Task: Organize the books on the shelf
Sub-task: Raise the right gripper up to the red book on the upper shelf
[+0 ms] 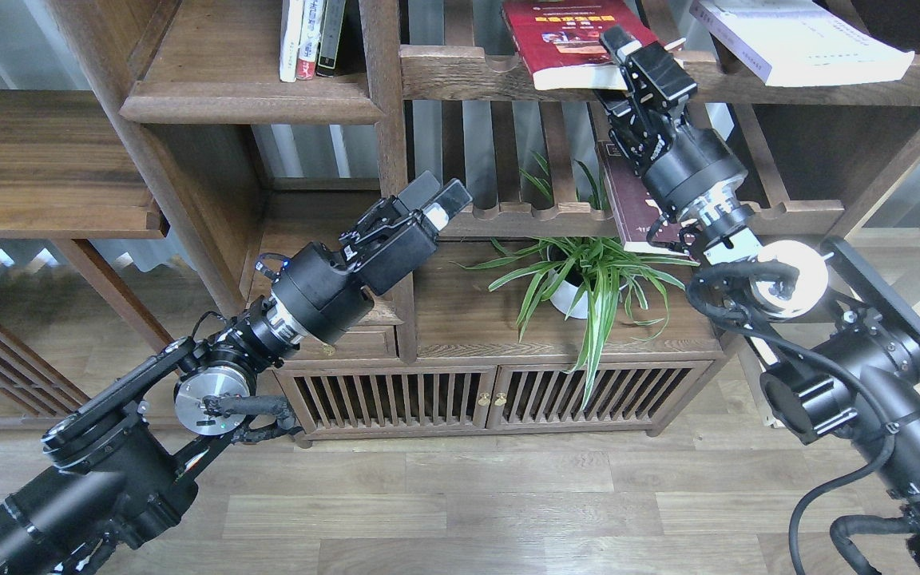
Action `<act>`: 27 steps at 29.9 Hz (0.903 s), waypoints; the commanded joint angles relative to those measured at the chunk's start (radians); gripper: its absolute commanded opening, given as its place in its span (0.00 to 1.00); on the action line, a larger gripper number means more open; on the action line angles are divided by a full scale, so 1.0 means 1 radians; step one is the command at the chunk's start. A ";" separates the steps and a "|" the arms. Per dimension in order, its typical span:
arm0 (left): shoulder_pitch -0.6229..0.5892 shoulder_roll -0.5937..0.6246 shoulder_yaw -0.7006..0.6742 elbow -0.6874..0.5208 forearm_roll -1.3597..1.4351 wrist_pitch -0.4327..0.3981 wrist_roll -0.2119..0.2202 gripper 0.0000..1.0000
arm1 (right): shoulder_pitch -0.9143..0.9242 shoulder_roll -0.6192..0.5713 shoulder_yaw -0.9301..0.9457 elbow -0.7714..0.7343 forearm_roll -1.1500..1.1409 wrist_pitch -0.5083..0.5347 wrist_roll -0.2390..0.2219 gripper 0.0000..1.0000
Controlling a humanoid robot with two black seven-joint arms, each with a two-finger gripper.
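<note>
The bright red book lies flat on the upper slatted rack, its front edge overhanging. My right gripper is open at the book's front right corner, one finger above the cover and one below the pages. My right arm covers most of the maroon book, which lies on the lower slatted rack. The thick white book rests on the upper rack at far right. The solid dark shelf is at upper left. My left gripper hovers open and empty, below and to the right of that shelf.
Thin spines stand upright at the shelf's right end, against a vertical post. A potted spider plant sits on the low cabinet between my arms. Another solid board juts out at left.
</note>
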 commanded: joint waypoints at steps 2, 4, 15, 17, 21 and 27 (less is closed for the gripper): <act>0.001 0.000 0.000 0.000 0.000 0.000 0.001 1.00 | 0.009 0.002 0.001 0.000 0.000 -0.058 -0.002 0.64; 0.001 0.002 0.001 0.000 0.000 0.000 0.001 1.00 | 0.010 0.003 0.007 0.000 0.002 -0.090 -0.002 0.64; 0.001 0.002 0.001 -0.002 0.000 0.000 0.001 1.00 | 0.035 0.006 0.026 -0.003 0.008 -0.184 0.000 0.65; 0.001 0.003 0.003 -0.002 0.000 0.000 0.001 1.00 | 0.035 0.009 0.029 -0.005 0.008 -0.188 0.000 0.64; 0.002 0.002 0.005 0.000 0.000 0.000 0.001 1.00 | 0.035 0.014 0.030 -0.003 0.009 -0.188 0.000 0.61; 0.001 0.003 0.005 0.000 0.000 0.000 0.001 1.00 | 0.038 0.014 0.030 -0.003 0.009 -0.187 0.001 0.56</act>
